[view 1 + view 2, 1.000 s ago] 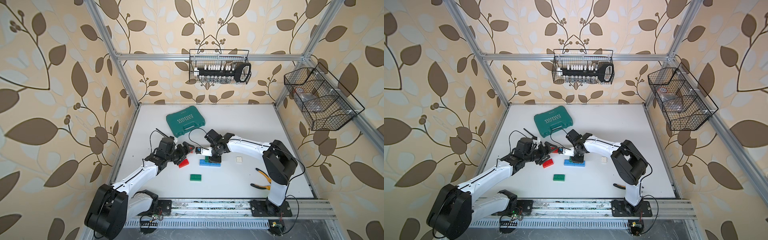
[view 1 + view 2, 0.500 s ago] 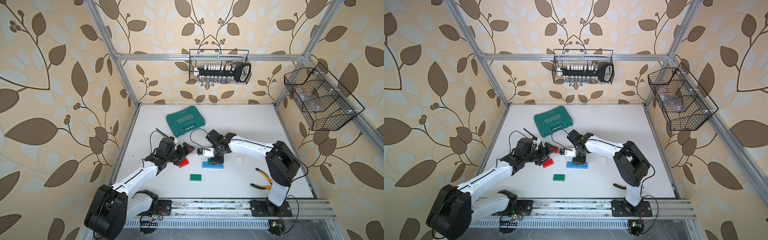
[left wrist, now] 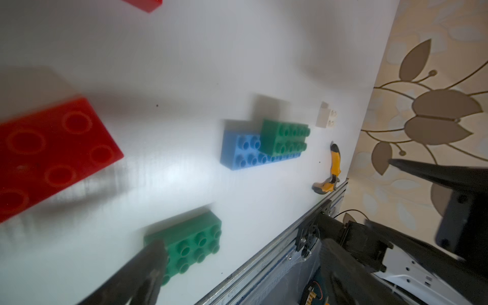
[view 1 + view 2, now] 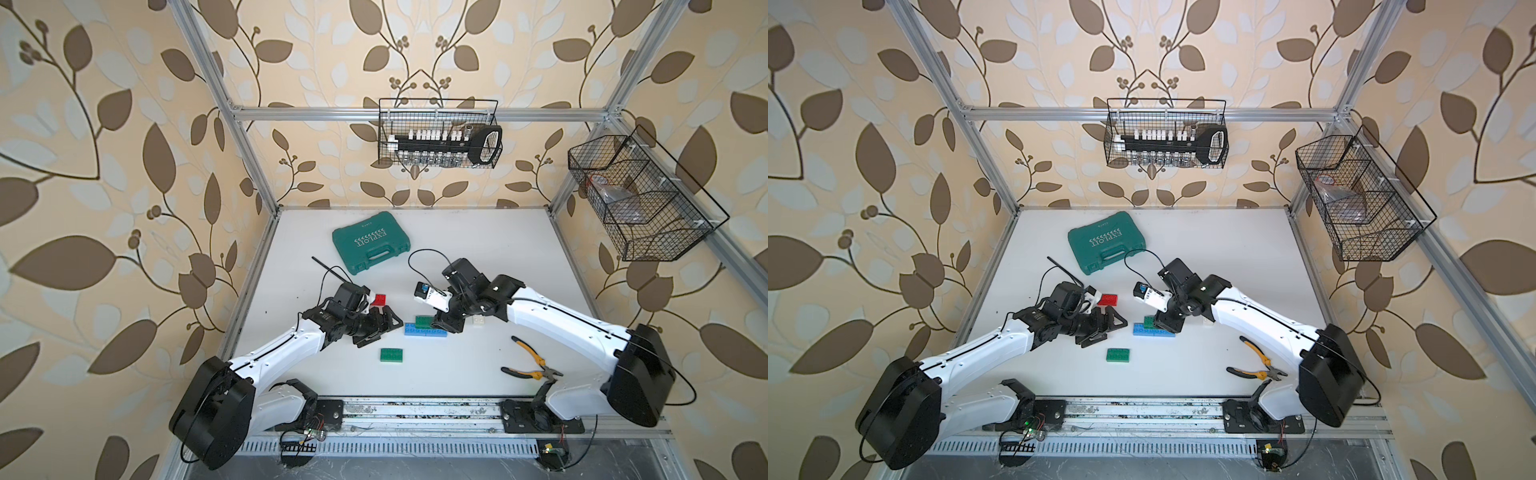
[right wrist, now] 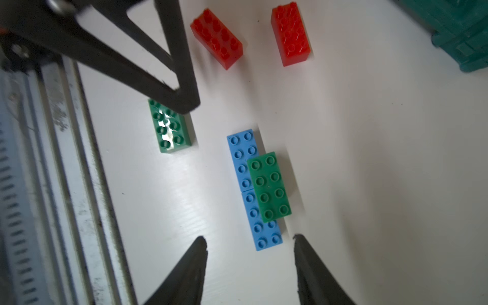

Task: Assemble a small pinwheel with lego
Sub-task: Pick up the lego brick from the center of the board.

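— Which arm suits the loose green brick (image 4: 391, 355)?

— Left. It lies near the desk's (image 4: 457, 374) front edge, long axis along that edge. The left gripper (image 4: 380, 332) is just behind it, jaws wide, empty.

— And the pinwheel (image 4: 424, 326)?

— Mid-desk, barely begun. The right gripper (image 5: 249, 237) hovers over its end, jaws apart, empty.

Smooth glossy plastic: red brick (image 5: 216, 39), green brick (image 5: 269, 187), blue bricks (image 5: 241, 158). The white surface (image 5: 369, 158) is smooth w/ soft sheen; front rail (image 4: 415, 409) bare metal, scuffed. Matt plastic on teal case (image 4: 374, 245), thin black metal for wire basket (image 4: 438, 100).
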Robot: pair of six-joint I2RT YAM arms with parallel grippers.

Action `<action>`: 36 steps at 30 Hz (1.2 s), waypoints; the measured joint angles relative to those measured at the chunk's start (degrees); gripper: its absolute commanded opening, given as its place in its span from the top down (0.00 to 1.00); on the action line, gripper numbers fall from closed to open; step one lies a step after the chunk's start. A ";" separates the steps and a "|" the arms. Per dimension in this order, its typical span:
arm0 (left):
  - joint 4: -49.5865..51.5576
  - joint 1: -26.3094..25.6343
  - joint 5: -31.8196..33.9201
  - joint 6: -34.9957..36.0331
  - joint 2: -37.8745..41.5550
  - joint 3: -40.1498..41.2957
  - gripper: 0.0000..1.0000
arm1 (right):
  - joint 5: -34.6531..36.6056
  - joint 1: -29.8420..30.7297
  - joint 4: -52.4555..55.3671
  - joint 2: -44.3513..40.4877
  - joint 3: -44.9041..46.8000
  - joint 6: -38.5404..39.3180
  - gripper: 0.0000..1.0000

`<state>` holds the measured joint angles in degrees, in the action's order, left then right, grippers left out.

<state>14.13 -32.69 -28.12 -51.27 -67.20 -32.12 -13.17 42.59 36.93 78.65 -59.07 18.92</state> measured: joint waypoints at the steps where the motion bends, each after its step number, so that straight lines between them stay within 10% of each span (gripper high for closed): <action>1: 0.50 -0.02 0.42 0.31 -0.50 0.11 0.06 | -1.53 0.52 -1.53 -2.19 1.92 -3.30 0.47; 11: -0.79 -5.42 2.23 -8.72 -0.87 6.23 0.07 | -9.03 9.42 -17.90 -2.34 16.90 -25.03 0.49; 26: -6.69 -10.69 4.11 -24.79 0.13 8.57 0.08 | -8.57 9.53 -23.26 -4.44 20.52 -27.91 0.48; 36: -0.44 5.44 -5.07 -17.64 -10.97 1.05 0.13 | -5.09 9.53 -21.53 -13.53 22.99 -27.87 0.48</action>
<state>13.69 -27.24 -33.19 -68.90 -78.17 -31.07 -18.26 52.12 15.40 65.12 -36.07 -8.95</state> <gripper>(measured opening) 0.868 0.516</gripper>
